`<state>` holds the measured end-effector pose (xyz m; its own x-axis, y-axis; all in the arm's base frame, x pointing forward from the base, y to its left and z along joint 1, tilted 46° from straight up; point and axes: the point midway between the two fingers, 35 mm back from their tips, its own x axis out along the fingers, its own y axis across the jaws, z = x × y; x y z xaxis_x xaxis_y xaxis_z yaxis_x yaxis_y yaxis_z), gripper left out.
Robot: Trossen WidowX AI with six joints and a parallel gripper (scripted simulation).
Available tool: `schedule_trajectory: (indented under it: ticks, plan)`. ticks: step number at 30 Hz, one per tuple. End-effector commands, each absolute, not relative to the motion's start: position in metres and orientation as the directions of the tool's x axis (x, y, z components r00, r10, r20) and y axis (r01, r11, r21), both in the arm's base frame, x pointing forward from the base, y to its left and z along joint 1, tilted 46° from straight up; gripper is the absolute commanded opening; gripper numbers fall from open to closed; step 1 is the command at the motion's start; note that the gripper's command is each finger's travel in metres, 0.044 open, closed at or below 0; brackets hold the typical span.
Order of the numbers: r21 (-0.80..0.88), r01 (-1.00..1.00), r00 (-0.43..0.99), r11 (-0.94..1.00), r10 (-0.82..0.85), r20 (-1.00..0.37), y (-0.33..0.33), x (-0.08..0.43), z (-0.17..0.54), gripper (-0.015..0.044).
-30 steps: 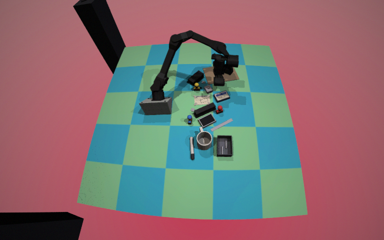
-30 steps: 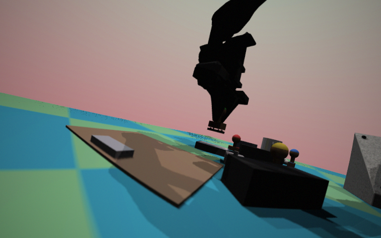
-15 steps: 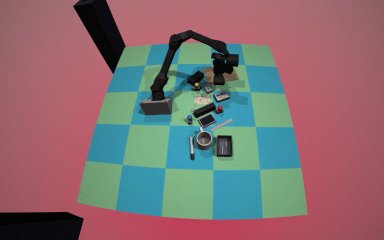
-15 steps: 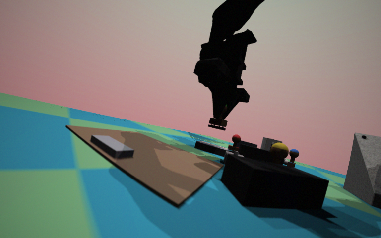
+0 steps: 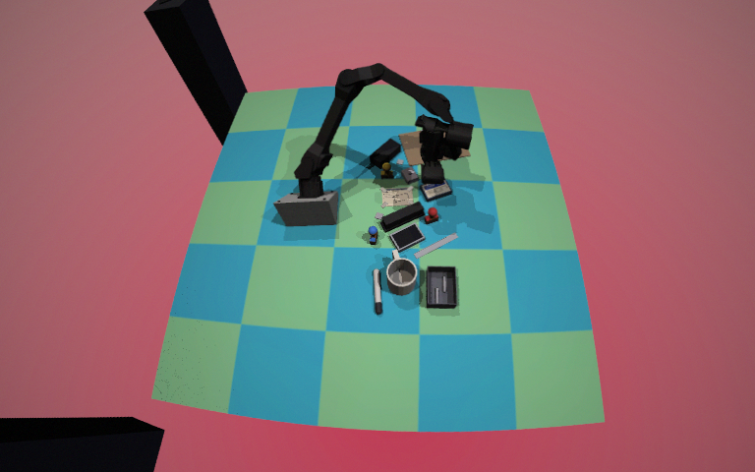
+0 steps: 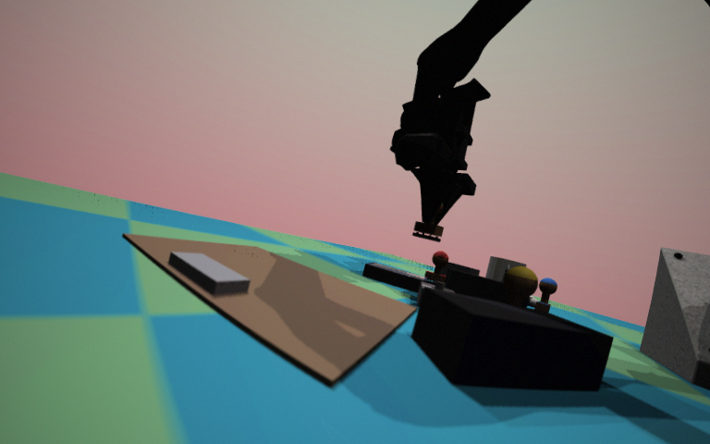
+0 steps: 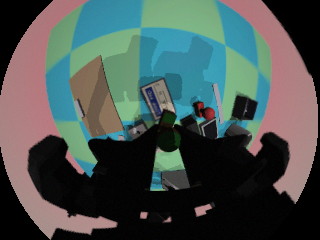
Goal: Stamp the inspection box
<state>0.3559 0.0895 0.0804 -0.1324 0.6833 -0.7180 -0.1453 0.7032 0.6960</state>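
My gripper (image 5: 433, 177) (image 6: 430, 223) (image 7: 166, 127) is shut on a stamp with a dark green round knob (image 7: 168, 140). Its flat base (image 6: 427, 230) hangs in the air below the fingertips, fairly level. The stamp's printing face and any ink on it cannot be seen. The cream card (image 5: 396, 197) with dark markings lies left of and below the gripper in the top view; its box and any print are too small to tell. An open black pad (image 5: 407, 237) (image 7: 209, 128) with a light rim lies nearer that view's bottom. A dark-edged case (image 5: 436, 191) (image 7: 158, 98) with a blue-and-white label lies near the gripper.
Stamps with yellow (image 5: 386, 167) (image 6: 521, 285), red (image 5: 433, 211) (image 6: 440, 259) and blue knobs (image 5: 373, 230) (image 6: 547, 286) stand around the card. A long black block (image 5: 401, 216) lies between card and pad. A black box (image 5: 384, 152), brown board (image 5: 410, 147), ruler (image 5: 436, 245) and mug (image 5: 401, 283) are nearby.
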Motion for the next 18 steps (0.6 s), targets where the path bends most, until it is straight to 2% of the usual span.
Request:
schedule_trajectory:
  ticks: [1, 18]
  plan:
    - [0.692, -0.140, -0.141, 0.709, 0.677, -0.722, 0.065, 0.355, 0.054, 0.0000]
    - [0.705, -0.142, -0.152, 0.695, 0.688, -0.709, -0.037, 0.316, -0.042, 0.0000]
